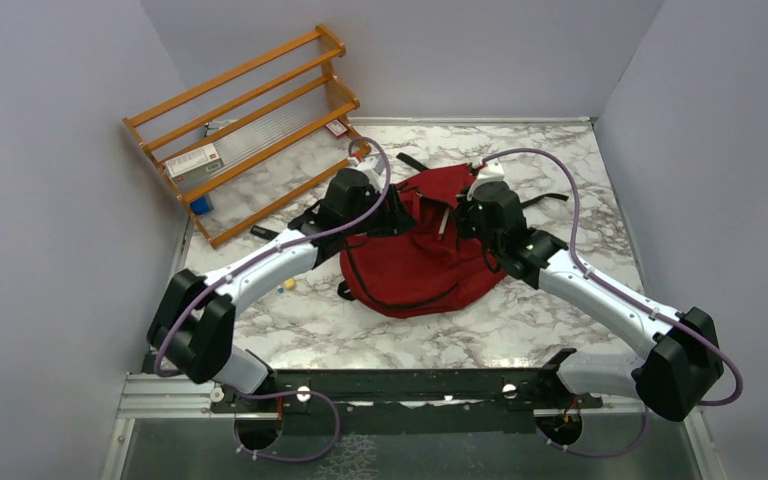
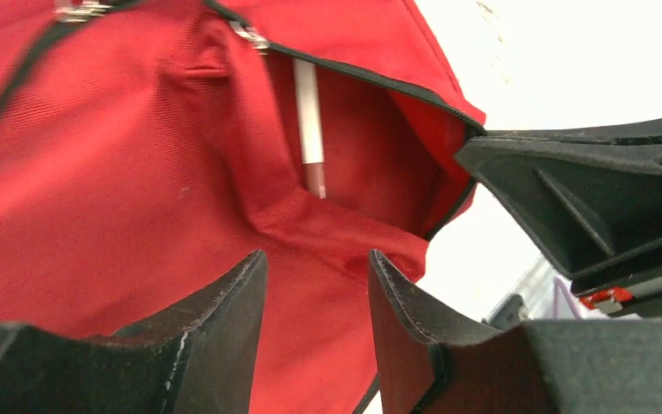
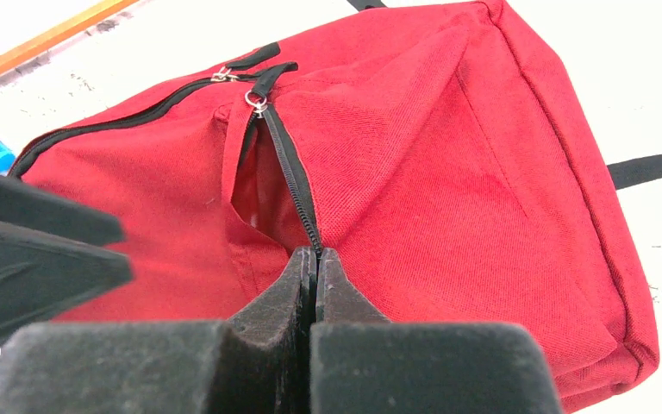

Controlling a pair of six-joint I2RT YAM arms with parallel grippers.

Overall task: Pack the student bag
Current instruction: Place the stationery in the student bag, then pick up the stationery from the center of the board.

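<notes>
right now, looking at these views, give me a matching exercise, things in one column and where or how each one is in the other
1 pen
2 right pincer
3 wooden rack
4 student bag

a shut on the bag's zipper edge
b far left, by the wall
c inside the bag's open pocket
d dark red, in the centre

Pairs: 1-c, 2-a, 3-b, 4-d

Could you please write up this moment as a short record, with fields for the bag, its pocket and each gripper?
bag: student bag, dark red, lying on the marble table between both arms
pocket: pocket unzipped, mouth gaping
contents seen: white pen with a dark red tip, inside the pocket
right arm: right gripper shut on the pocket's black zipper edge
left arm: left gripper with jaws apart at the pocket mouth, clamping nothing
far left: wooden rack
</notes>
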